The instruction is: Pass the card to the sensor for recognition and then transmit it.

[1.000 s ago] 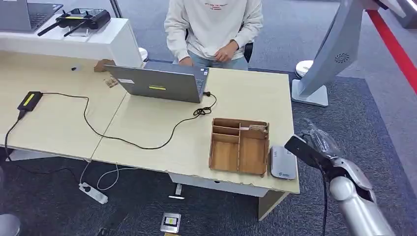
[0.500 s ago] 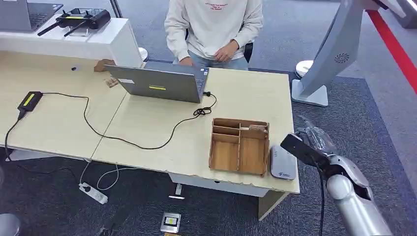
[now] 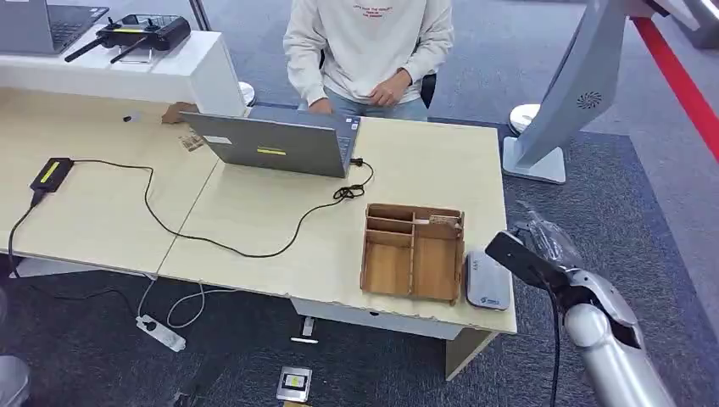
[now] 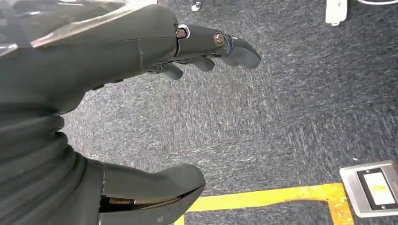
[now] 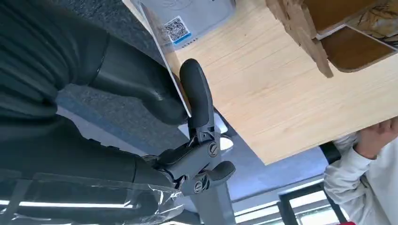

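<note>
Pinching card (image 5: pixel 162 44), right hand (image 5: pixel 187 101)

A: Setting, entry one?
B: Office or demo room. Long pale wood-laminate desk (image 3: pixel 254 229); open grey laptop (image 3: pixel 275 142) with a black cable (image 3: pixel 212 242); seated person in a cream sweatshirt (image 3: pixel 369 47).
A: Floor?
B: Blue-grey carpet (image 3: pixel 610 203); white power strip (image 3: pixel 161 332). Also a compartmented wooden desk organiser (image 3: pixel 413 252) and a white side counter (image 3: pixel 127 72).
</note>
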Controlling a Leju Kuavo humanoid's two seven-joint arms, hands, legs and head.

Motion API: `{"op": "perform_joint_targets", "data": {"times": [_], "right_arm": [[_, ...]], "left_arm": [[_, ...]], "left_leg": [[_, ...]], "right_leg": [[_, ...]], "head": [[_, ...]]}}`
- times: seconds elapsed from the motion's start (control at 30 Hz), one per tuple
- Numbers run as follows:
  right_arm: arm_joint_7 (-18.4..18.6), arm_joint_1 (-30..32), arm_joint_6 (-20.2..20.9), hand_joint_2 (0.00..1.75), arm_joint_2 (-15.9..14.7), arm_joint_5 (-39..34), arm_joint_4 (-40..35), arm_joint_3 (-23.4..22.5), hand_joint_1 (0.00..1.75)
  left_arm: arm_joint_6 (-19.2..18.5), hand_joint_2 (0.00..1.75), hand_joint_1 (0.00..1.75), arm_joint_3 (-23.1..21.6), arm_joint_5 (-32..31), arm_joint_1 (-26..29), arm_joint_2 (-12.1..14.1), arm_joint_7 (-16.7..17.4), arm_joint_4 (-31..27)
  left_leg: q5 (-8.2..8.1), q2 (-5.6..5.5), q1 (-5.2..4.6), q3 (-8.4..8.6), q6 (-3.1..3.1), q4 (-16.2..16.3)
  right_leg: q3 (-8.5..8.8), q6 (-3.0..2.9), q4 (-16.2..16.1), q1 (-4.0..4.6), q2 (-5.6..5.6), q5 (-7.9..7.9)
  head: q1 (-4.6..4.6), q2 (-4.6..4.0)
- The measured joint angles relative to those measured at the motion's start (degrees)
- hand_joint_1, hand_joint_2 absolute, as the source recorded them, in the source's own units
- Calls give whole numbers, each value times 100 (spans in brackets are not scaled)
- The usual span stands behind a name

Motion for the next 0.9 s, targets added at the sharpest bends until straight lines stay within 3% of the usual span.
{"op": "perform_joint_targets", "data": {"times": [0.43,0.9], "right_arm": [[0,-11,-741,175,9,42,798,-195,175],[-166,-175,-892,175,42,101,1757,-284,175]], "left_arm": [[11,175,0,282,-660,73,-17,144,-179],[20,175,0,511,-822,66,-122,234,-280]], "left_leg": [[0,0,0,0,0,0],[0,0,0,0,0,1]], "right_leg": [[0,0,0,0,0,0],[0,0,0,0,0,0]], "head": [[-2,0],[-2,0]]}}
